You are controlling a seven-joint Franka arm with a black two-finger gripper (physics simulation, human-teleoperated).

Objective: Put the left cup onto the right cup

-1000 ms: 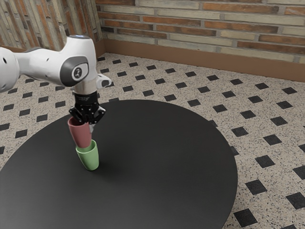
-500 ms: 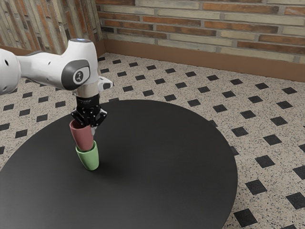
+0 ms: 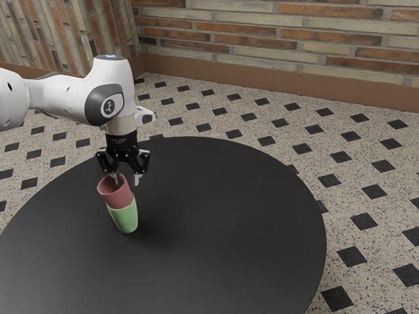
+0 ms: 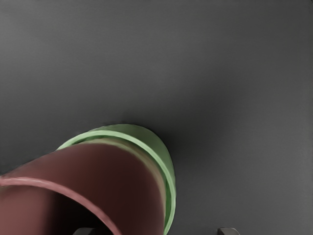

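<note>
Exterior view: gripper (image 3: 122, 174) spread wide, clamping nothing. Red cup (image 3: 115, 191) sits just below it, nested and tilted in green cup (image 3: 124, 216) on black table (image 3: 229, 216).

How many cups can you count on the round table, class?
2. The red cup sits nested in the green cup, which stands on the black table beneath the open gripper.

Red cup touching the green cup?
Touching. Wrist view shows the red cup nested inside the green cup; exterior view shows it seated there too.
</note>
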